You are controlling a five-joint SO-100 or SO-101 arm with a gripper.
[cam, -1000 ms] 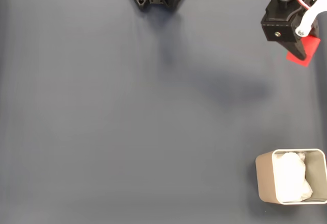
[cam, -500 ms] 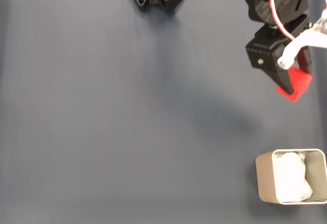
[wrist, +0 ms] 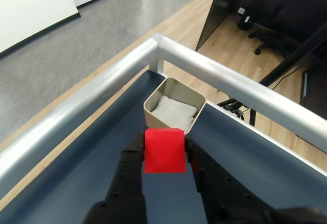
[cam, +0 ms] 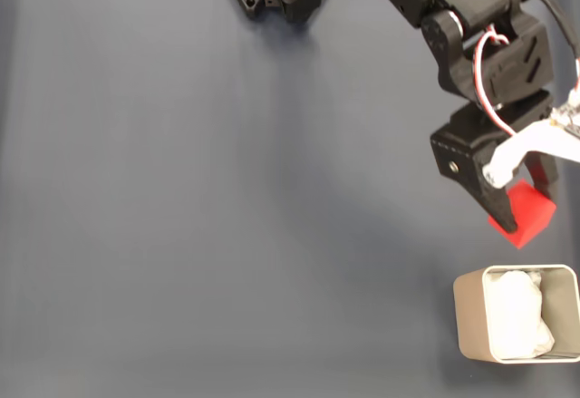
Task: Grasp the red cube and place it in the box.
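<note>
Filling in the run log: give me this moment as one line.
phase: carry | gripper: shut on red cube | cube: lifted, short of box | box: white lining, no cube | next: likely move over box, release

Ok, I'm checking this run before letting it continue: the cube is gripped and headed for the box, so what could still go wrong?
1. The gripper holds the red cube short of the box in the fixed view; opening now would likely drop it on the table.
2. The box sits at the table's corner beside the metal rail in the wrist view; overshooting could send the cube off the table.
3. The box's white lining is bunched, so the cube might land tilted.
</note>
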